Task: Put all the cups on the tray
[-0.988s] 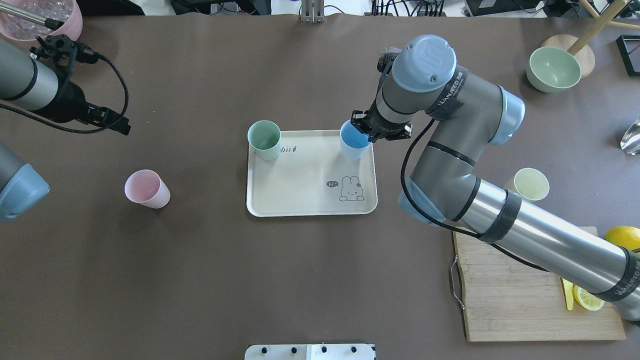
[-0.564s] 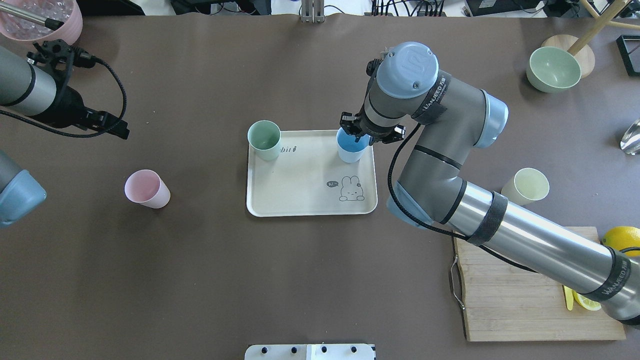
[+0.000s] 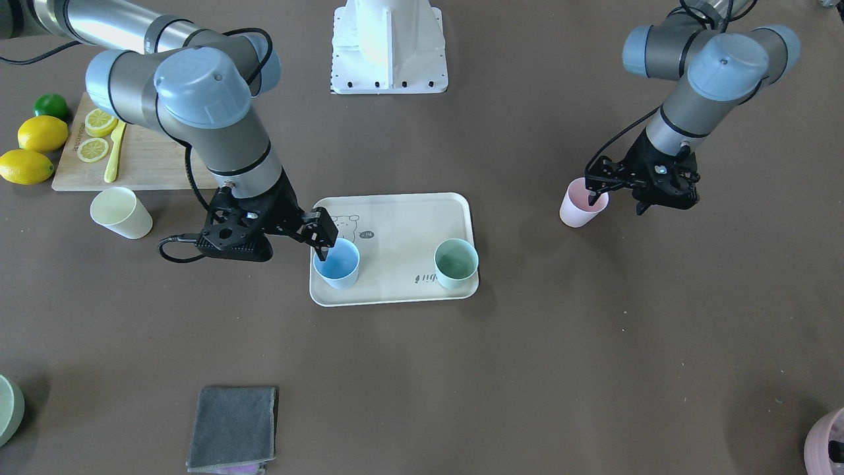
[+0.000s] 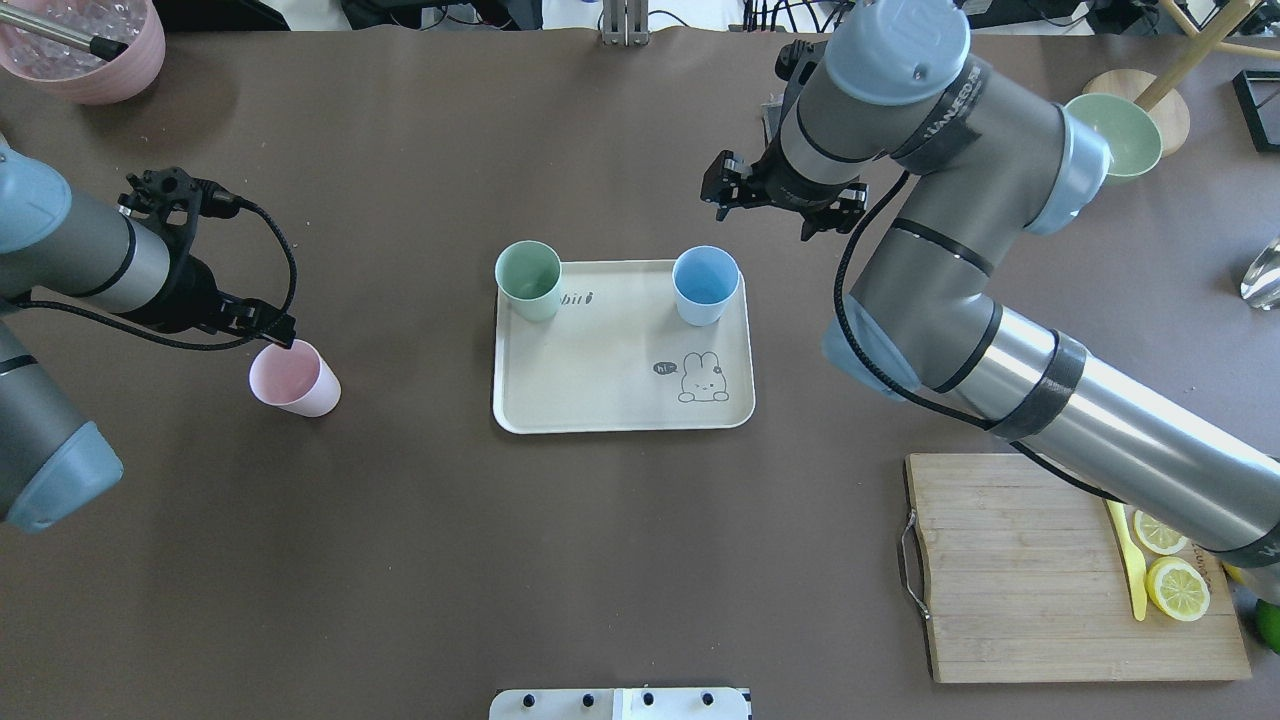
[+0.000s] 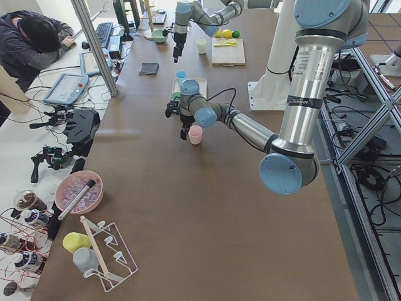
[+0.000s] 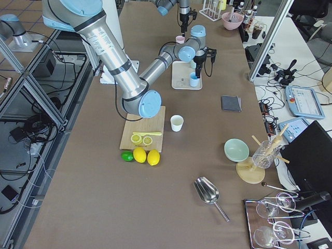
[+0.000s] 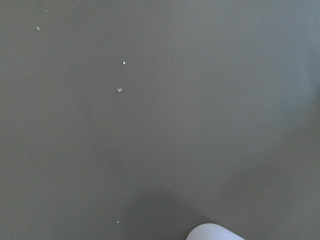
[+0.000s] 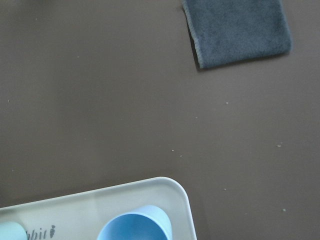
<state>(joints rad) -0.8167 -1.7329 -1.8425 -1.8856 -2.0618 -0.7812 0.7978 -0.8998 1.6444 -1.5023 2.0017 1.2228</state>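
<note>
The cream tray (image 4: 620, 395) with the rabbit drawing lies mid-table. A green cup (image 4: 528, 280) and a blue cup (image 4: 706, 285) stand upright on its far corners. My right gripper (image 4: 782, 200) is open and empty, raised just beyond the blue cup; in the front view it (image 3: 322, 241) hangs by that cup's rim (image 3: 337, 262). A pink cup (image 4: 293, 377) stands on the table to the left. My left gripper (image 4: 262, 325) is open right beside its rim, also seen in the front view (image 3: 616, 201). A pale yellow cup (image 3: 120, 212) stands near the cutting board, hidden overhead by the right arm.
A bamboo cutting board (image 4: 1030, 580) with lemon slices and a yellow knife lies front right. Whole lemons (image 3: 41, 134) and a lime sit beside it. A grey cloth (image 3: 232, 427), a green bowl (image 4: 1120, 130) and a pink bowl (image 4: 85, 55) sit on the far side.
My right gripper has let go of the blue cup and lifted away toward the far side. My left gripper has moved down and right, up to the pink cup.
</note>
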